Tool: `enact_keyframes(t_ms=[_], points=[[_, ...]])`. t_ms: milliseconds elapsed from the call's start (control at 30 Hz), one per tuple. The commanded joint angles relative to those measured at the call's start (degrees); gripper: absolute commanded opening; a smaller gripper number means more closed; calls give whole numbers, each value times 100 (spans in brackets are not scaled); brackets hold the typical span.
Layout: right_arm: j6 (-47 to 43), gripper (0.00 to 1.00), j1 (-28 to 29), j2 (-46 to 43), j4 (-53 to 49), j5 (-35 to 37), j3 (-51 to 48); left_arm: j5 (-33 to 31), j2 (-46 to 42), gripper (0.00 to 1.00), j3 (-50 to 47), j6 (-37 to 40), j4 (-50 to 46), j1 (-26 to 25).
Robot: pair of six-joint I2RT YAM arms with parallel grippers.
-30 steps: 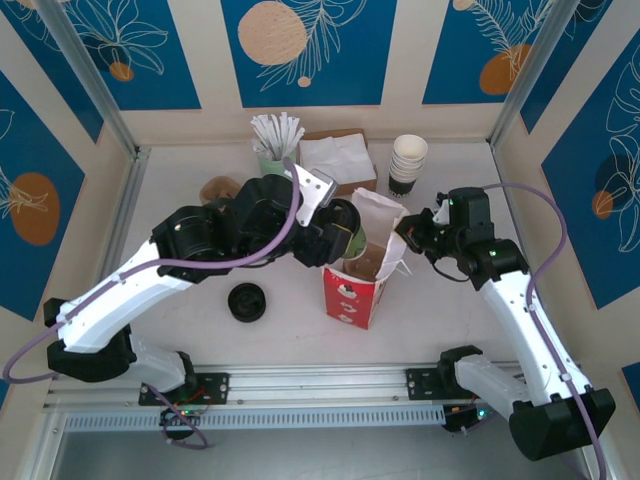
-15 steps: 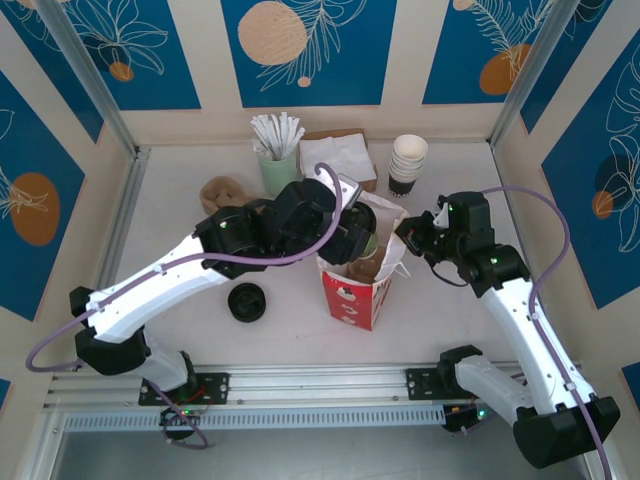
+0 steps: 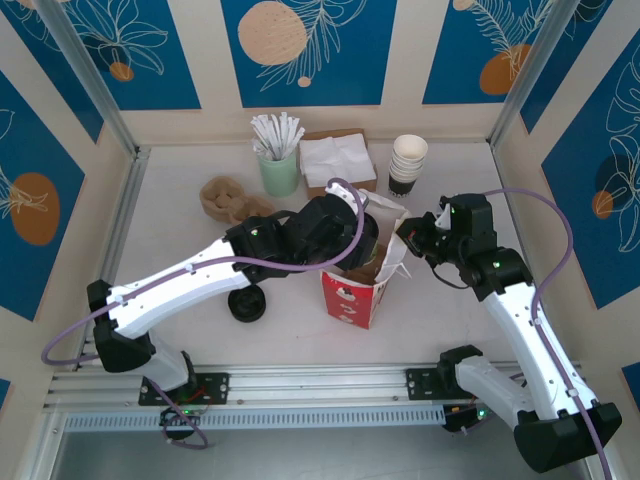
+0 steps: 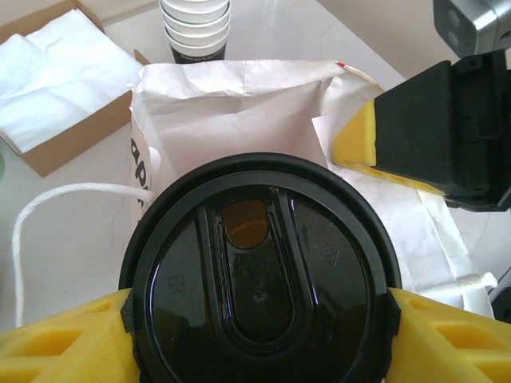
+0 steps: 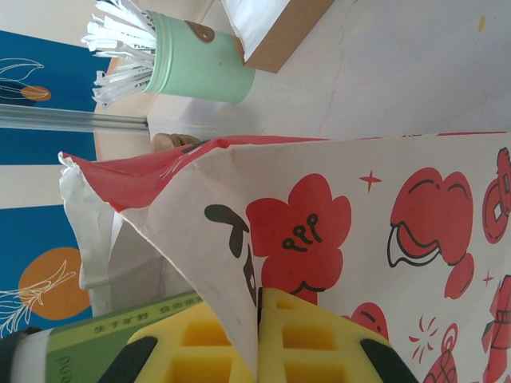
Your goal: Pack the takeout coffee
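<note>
Two pincers show on my screens: the left pincer (image 4: 259, 319) stands fairly wide, its yellow pads (image 4: 56, 343) pressed to either side of the coffee (image 4: 259, 271). The cup sits lid-up between them at the open mouth of the bag (image 4: 239, 112), though I cannot tell how deep. The right pincer (image 5: 257, 335) is closed tight on the bag's upper rim, the paper nipped between its pads, with the coffee just to its left. Beyond the left pincer's tips, past the bag, I see stacked cups (image 4: 195, 28) and a napkin box (image 4: 56, 72) on the desk (image 3: 170, 200).
</note>
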Motion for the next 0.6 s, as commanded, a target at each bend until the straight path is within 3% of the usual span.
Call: enact_keyframes(t_ms=[0, 400, 567], points=[[98, 2, 20, -122, 51, 55, -128, -140, 158, 69, -92, -102, 276, 38], [249, 0, -7, -146, 208, -142, -380, -259, 502, 69, -506, -172, 680, 40], [177, 8, -84, -146, 94, -260, -489, -302, 634, 69, -611, -106, 770, 40]])
